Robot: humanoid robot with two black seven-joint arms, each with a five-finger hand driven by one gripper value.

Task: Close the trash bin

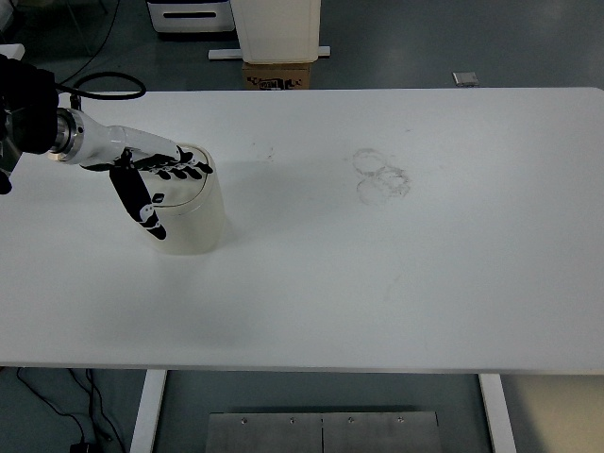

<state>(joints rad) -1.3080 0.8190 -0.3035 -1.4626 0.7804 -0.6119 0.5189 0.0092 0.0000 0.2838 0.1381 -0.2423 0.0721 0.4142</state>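
Observation:
A small cream trash bin (193, 215) stands upright on the white table (377, 283) at the left. My left hand (156, 179) reaches in from the left edge and lies over the bin's top. Its fingers (184, 168) are stretched flat across the lid area, and the thumb (142, 206) hangs down the bin's left side. The hand grips nothing. Most of the bin's top is hidden by the hand. My right arm is out of view.
Faint ring marks (380, 176) stain the table right of centre. Behind the table's far edge stand a cardboard box (276, 75) and a white cabinet (277, 28). A black cable (104, 85) loops near my left arm.

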